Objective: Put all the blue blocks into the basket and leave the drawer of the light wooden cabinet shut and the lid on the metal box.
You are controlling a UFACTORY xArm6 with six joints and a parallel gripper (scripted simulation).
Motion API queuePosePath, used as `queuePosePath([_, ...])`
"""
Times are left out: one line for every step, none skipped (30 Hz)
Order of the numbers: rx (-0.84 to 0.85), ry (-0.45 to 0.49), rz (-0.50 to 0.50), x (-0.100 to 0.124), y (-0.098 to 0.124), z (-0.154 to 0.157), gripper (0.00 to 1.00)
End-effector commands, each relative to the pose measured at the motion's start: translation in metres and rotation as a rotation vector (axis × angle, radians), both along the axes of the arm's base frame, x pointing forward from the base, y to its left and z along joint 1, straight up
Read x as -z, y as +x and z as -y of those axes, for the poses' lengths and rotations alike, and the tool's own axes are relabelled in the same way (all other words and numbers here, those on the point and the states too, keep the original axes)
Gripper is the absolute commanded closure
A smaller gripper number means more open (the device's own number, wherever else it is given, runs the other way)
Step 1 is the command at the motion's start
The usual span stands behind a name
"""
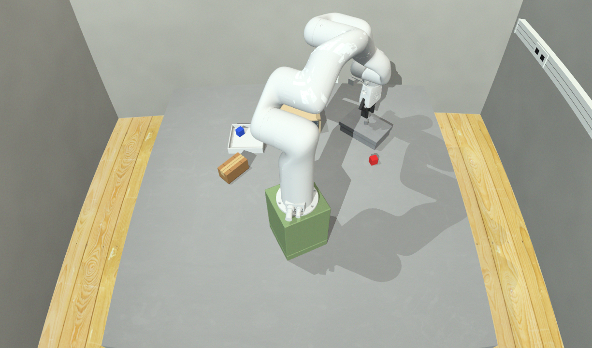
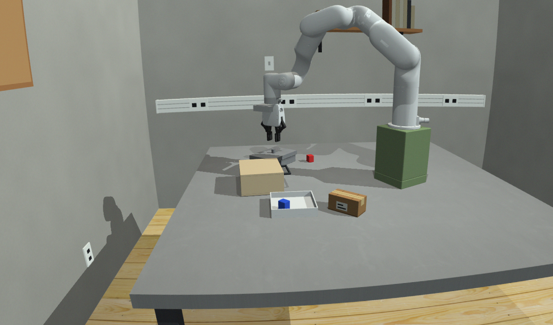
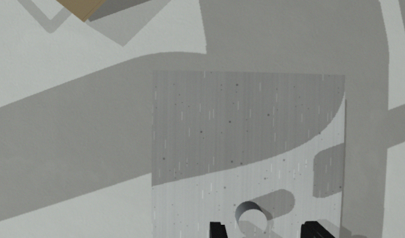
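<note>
My gripper [image 1: 365, 114] [image 2: 273, 138] [image 3: 263, 229] is partly open and empty. It hangs above the round knob [image 1: 366, 121] [image 2: 273, 150] [image 3: 252, 221] of the grey lid [image 1: 353, 123] [image 3: 202, 145], with a gap to the knob in the exterior view. The lid lies on the metal box, whose inside is hidden. A blue block [image 1: 239, 131] [image 2: 284, 204] lies in the white basket [image 1: 245, 151] [image 2: 296, 211]. The light wooden cabinet [image 1: 301, 112] [image 2: 261, 183] [image 3: 83, 8] is partly behind my arm. Its black drawer handle [image 2: 287, 169] shows; I cannot tell whether the drawer is fully shut.
A red block [image 1: 373, 160] [image 2: 309, 158] lies on the table near the metal box. A brown cardboard box [image 1: 233, 167] [image 2: 346, 202] lies close to the basket. The green pedestal [image 1: 298, 233] [image 2: 402, 155] bears my arm. The cabinet stands between the basket and the metal box.
</note>
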State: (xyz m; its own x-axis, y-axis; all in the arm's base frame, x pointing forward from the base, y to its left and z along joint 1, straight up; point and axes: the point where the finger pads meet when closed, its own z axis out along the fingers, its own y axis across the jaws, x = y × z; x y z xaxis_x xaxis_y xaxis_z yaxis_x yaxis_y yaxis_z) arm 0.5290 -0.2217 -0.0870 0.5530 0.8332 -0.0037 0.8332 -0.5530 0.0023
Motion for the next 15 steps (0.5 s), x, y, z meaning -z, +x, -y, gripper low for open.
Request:
queuePosePath([0.000, -0.002, 0.004, 0.008, 0.002, 0.001, 0.56])
queuePosePath([0.000, -0.002, 0.004, 0.011, 0.002, 0.001, 0.56])
queuePosePath([0.000, -0.002, 0.004, 0.013, 0.002, 0.001, 0.56])
queuePosePath([0.000, -0.002, 0.004, 0.014, 0.002, 0.001, 0.56])
queuePosePath([0.000, -0.002, 0.004, 0.016, 0.002, 0.001, 0.56])
queuePosePath([0.000, -0.002, 0.004, 0.018, 0.002, 0.001, 0.56])
queuePosePath([0.000, -0.002, 0.004, 0.019, 0.002, 0.001, 0.56])
queuePosePath([0.000, -0.002, 0.004, 0.021, 0.002, 0.001, 0.56])
queuePosePath([0.000, -0.002, 0.004, 0.022, 0.002, 0.001, 0.56])
queuePosePath([0.000, -0.002, 0.004, 0.023, 0.002, 0.001, 0.56])
queuePosePath([0.000, -0.002, 0.004, 0.024, 0.002, 0.001, 0.56])
queuePosePath([0.000, -0.002, 0.004, 0.024, 0.002, 0.001, 0.56])
queuePosePath([0.000, -0.002, 0.004, 0.024, 0.002, 0.001, 0.56])
queuePosePath([0.000, -0.002, 0.004, 0.025, 0.002, 0.001, 0.56])
queuePosePath([0.000, -0.002, 0.004, 0.026, 0.002, 0.001, 0.56])
